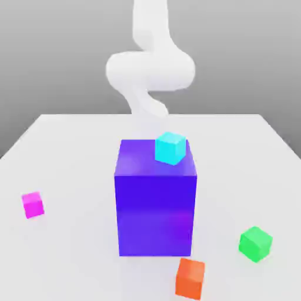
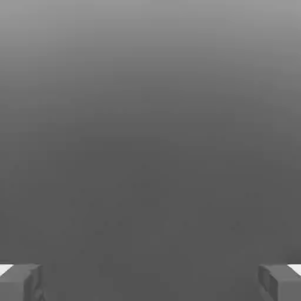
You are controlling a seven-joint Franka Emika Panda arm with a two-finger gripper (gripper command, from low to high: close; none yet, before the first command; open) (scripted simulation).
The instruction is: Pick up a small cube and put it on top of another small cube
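Fingers (image 2: pixel 23 283) are spread wide with nothing between them, ready for a grasp. Left of the tall violet-blue block (image 1: pixel 156 217), the small glossy magenta-pink cube (image 1: pixel 33 204) is seen untouched on the white surface (image 1: pixel 70 247).

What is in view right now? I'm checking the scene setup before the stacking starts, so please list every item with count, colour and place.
small cube: one, magenta-pink, on the table near the exterior view's left edge.
cyan cube: one, on top of the big block, at its far right corner.
big block: one, violet-blue, centre of the table.
green cube: one, on the table at the exterior view's right.
orange cube: one, on the table in front of the block.
table: one, white.
arm: one, white, behind the block.
gripper: one, grey jaws wide apart, holding nothing.
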